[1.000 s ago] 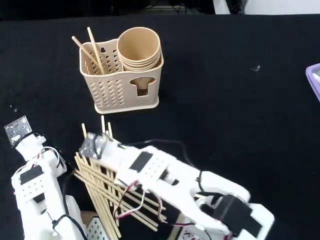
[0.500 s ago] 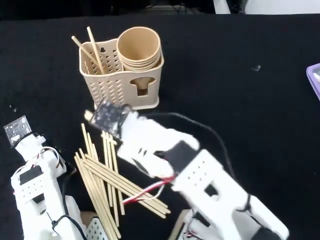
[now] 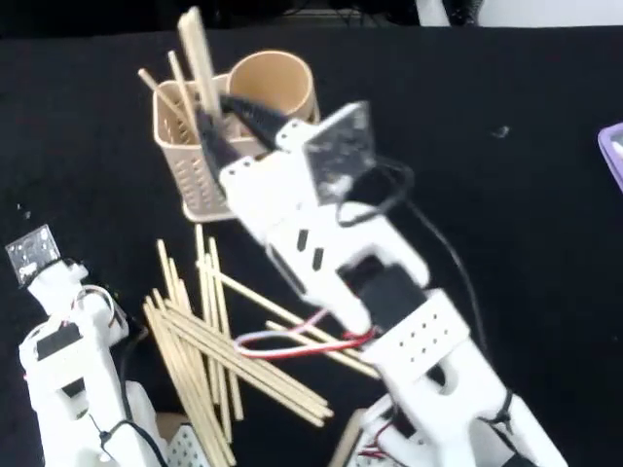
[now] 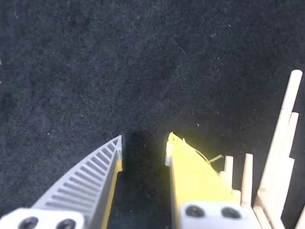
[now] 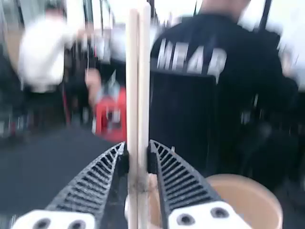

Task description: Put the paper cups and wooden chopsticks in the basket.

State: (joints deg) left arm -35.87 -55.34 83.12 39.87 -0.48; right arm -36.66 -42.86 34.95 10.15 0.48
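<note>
Over the beige perforated plastic basket [image 3: 181, 165], at the far side of the black table cloth [image 3: 506, 243], a pair of pale wooden chopsticks [image 3: 198, 49] is being held by the right gripper [image 5: 138, 149]. Its ribbed fingers are being pressed against the pair from both sides.

The long axis of the held pair is standing close to upright, leaning slightly. The basket is lying directly beneath it, so the coming move is judged to be a plain descent and release. The lower ends are being hidden by the gripper; whether they are already inside the rim cannot be told. Two chopsticks [image 3: 164, 89] are already leaning in the basket's one compartment, and the stack of brown paper cups [image 3: 274, 84] is sitting in the other. The former is judged to be the target.

Many loose wooden chopsticks [image 3: 219, 336] are lying crossed on the cloth between the two arms, the nearest ends almost reaching the basket. The left gripper [image 4: 143, 143] is hanging parted and empty just above the cloth, with loose stick ends just beside it.

Against the earlier frames, the right gripper is no longer down on the loose pile; it is now raised over the basket with the pair, while the left arm [image 3: 60, 355] is remaining in place.
</note>
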